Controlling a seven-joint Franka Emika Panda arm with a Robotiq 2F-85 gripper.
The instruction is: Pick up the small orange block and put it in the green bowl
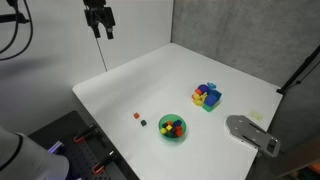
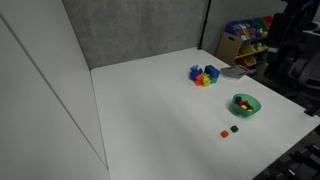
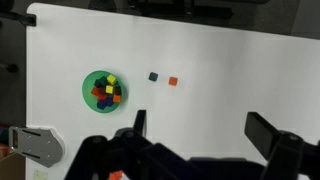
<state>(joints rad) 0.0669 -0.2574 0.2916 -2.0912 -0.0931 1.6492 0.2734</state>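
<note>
The small orange block [image 1: 136,116] lies on the white table near its front edge, also in an exterior view [image 2: 224,133] and in the wrist view [image 3: 173,81]. A tiny dark green cube [image 1: 144,123] lies right beside it. The green bowl [image 1: 172,128] with colourful blocks inside stands a little further along; it also shows in an exterior view [image 2: 245,104] and in the wrist view [image 3: 103,92]. My gripper [image 1: 100,30] hangs high above the table's far side, open and empty; its fingers show in the wrist view [image 3: 200,130].
A pile of multicoloured blocks [image 1: 207,96] stands on the table beyond the bowl. A grey flat device [image 1: 252,133] lies at the table's edge. A shelf of coloured bins [image 2: 245,42] stands behind the table. Grey panels surround the table.
</note>
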